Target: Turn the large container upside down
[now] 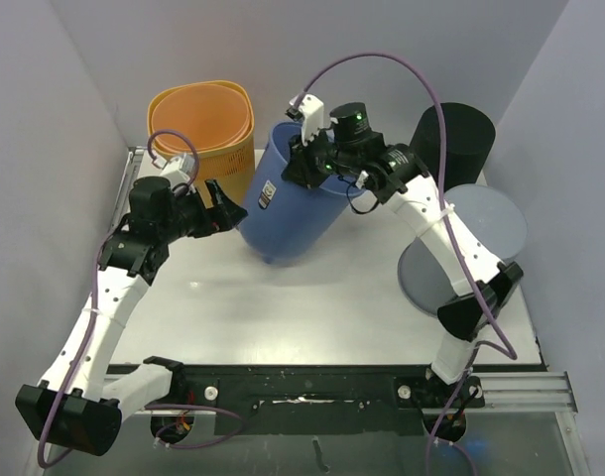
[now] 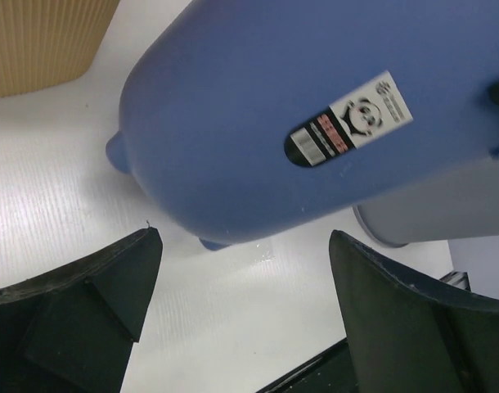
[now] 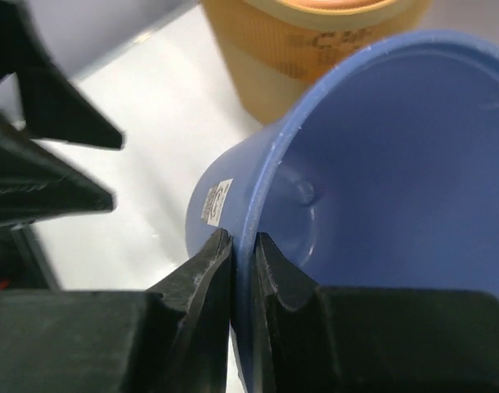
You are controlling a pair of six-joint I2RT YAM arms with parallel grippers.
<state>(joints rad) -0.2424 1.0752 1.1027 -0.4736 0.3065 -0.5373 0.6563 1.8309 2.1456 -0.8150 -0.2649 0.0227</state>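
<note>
Blue container (image 1: 288, 203) sits tipped at the tabletop's (image 1: 312, 307) 12 o'clock, rim (image 3: 259, 176) pinched by the right tool (image 3: 243, 241), left tool (image 1: 225, 210) wide at its 9 o'clock: the tipping step, likely rolling the rim downward next.

Top cam: fixed, high behind the arm bases, looking down over the whole white table (image 1: 312, 307). Left wrist cam: close-in, looks out through the left gripper (image 2: 245, 237) at the blue container (image 2: 258, 123) side wall and label (image 2: 348, 119). Right wrist cam: very close, sights along the right gripper (image 3: 241, 236) onto the container rim and interior. All three views share the container and the orange basket (image 1: 208, 134).
</note>
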